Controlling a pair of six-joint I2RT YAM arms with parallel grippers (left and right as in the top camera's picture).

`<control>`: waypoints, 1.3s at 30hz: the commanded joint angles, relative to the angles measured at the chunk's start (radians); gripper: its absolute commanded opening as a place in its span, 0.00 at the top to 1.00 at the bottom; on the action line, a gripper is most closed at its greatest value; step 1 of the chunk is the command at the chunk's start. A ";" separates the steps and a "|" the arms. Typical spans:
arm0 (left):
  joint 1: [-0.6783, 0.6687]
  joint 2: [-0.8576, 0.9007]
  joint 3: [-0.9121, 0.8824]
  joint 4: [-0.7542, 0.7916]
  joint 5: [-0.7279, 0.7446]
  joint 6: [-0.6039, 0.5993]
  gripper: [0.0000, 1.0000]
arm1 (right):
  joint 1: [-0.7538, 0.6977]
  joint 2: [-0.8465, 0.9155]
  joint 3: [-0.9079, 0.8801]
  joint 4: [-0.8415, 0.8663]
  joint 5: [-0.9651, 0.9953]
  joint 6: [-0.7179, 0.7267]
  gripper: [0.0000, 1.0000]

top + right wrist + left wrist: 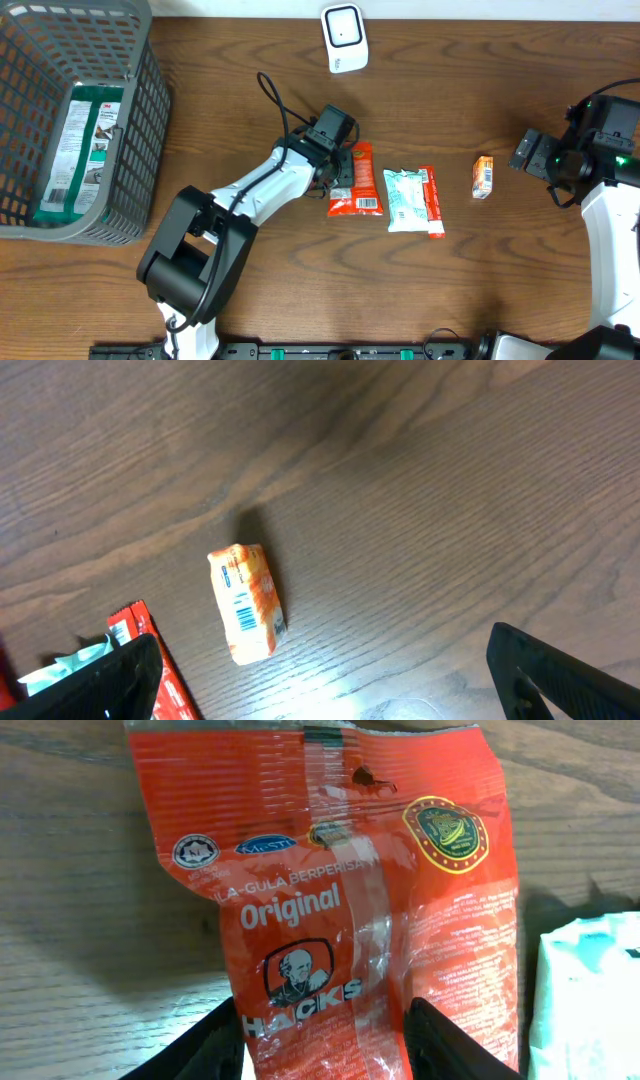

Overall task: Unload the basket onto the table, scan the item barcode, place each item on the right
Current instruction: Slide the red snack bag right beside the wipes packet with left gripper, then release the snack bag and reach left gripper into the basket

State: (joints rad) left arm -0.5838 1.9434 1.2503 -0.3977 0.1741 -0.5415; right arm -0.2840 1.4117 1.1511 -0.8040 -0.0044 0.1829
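Left wrist view puts your left gripper [322,1015] astride the red Hacks packet [340,890], lying flat on the table [80,870], well apart from the white scanner [344,38]. The jaws sit half apart, and you cannot tell whether they pinch it. Close firmly on the film before lifting, then turn the barcode end toward the scanner. Your right gripper [322,645] gapes wide, empty.

Count: 1 red packet, 1 white-teal pouch [404,199], 1 slim red stick [433,200], 1 orange box [247,603], 1 scanner, and 1 grey basket [150,130] holding 1 green-labelled pack [85,150].
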 commanded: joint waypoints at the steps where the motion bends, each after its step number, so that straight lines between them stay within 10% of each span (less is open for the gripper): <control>1: -0.005 0.004 -0.011 0.005 -0.009 0.013 0.48 | -0.003 -0.001 0.010 -0.001 0.003 0.014 0.01; 18: -0.040 -0.010 0.000 0.039 -0.010 -0.023 0.48 | -0.003 -0.001 0.010 -0.001 0.003 0.014 0.01; 29: 0.099 -0.233 0.467 -0.441 -0.147 0.213 0.35 | -0.003 -0.001 0.010 -0.001 0.002 0.014 0.01; 39: 0.497 -0.326 0.884 -0.742 -0.484 0.430 0.19 | -0.003 -0.001 0.010 -0.001 0.003 0.014 0.01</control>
State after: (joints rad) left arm -0.2047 1.6165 2.1170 -1.1267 -0.1150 -0.2379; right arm -0.2840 1.4117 1.1511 -0.8036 -0.0044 0.1829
